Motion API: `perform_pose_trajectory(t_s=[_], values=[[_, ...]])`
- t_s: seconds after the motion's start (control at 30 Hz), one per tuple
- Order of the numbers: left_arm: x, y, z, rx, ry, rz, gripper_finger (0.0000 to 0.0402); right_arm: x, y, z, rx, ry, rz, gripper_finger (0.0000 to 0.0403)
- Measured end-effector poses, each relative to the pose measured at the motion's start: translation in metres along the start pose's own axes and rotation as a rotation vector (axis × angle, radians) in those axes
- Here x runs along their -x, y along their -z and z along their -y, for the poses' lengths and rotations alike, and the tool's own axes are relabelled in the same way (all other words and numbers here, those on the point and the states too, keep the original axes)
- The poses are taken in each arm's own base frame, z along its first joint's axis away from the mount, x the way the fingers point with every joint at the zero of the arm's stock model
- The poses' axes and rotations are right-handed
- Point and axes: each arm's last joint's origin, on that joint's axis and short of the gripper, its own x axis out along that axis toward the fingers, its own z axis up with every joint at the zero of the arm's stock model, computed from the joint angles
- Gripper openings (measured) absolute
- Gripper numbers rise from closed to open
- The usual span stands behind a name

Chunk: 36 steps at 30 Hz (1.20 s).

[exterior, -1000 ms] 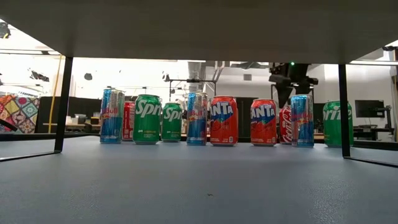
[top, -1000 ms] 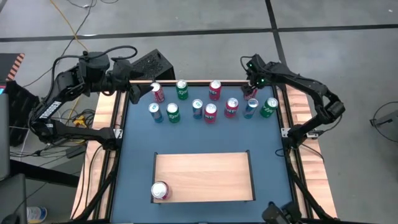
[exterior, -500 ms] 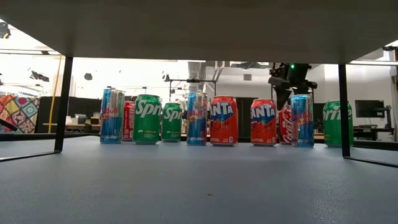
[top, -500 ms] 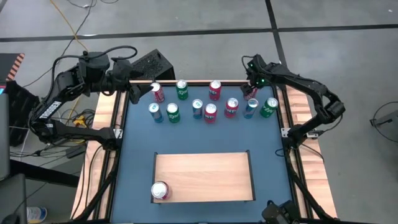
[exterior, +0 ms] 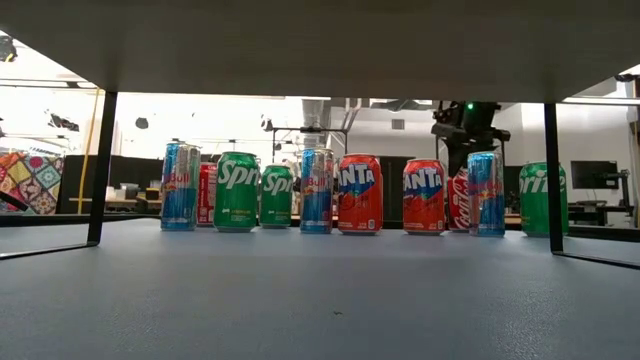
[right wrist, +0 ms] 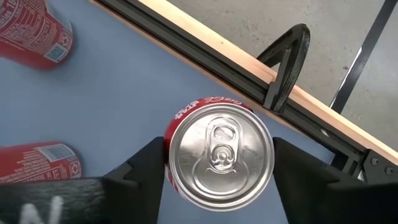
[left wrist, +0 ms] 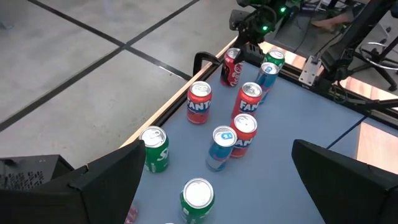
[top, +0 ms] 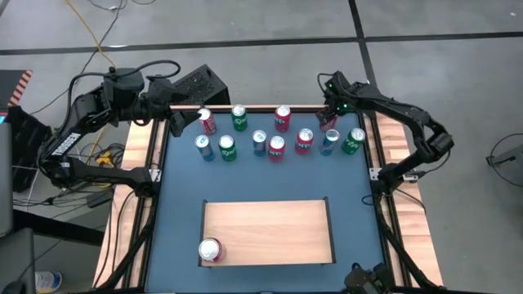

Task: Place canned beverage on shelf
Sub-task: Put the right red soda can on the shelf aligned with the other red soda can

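My right gripper (right wrist: 217, 186) has come down over the Coke can (right wrist: 217, 155) at the far right corner of the table (top: 270, 184), and in the last moment its fingers have drawn in from wide open until they sit against the can's two sides. In the right wrist view the can's lid fills the gap between them. I judge the grip is just being made, though I cannot tell from here whether the fingers are pressing firmly yet or only touching. In the low view the can still stands on the table, half hidden behind a blue can (exterior: 486, 193) and a Fanta can (exterior: 424, 196), so nothing has been lifted. That means the pick is nearly secured. What follows is a straight lift clear of the neighbours, which stand close, then a carry to the shelf (top: 270, 233) in the near half of the table. One red can (top: 210, 251) already stands at the shelf's near left corner, with the rest of the board bare. My left gripper (top: 173, 121) waits wide open at the far left corner, holding nothing.
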Motion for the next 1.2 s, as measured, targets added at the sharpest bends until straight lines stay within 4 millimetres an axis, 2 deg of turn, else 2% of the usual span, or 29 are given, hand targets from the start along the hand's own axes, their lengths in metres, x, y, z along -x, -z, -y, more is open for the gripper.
perform_pose_trajectory(t_s=[0.17,0.37,0.63,0.9,1.2], values=[[0.0,0.0,0.0,-0.001,-0.001,-0.004,0.0391,0.001,0.0,0.0,-0.021,0.0,0.004,0.02],[0.0,0.001,0.0,-0.001,-0.001,-0.01,0.0391,0.006,-0.005,0.0,-0.045,-0.003,0.008,0.0201],[0.0,0.001,0.0,-0.001,-0.001,-0.009,0.0391,0.03,-0.021,0.002,-0.05,-0.014,0.038,0.0201],[0.0,0.001,0.0,-0.001,-0.001,-0.008,0.0391,0.064,-0.032,-0.004,-0.018,-0.032,0.023,0.0202],[0.0,0.001,0.0,0.0,0.0,-0.006,0.0391,0.126,-0.044,-0.029,0.036,-0.101,0.092,0.0203]])
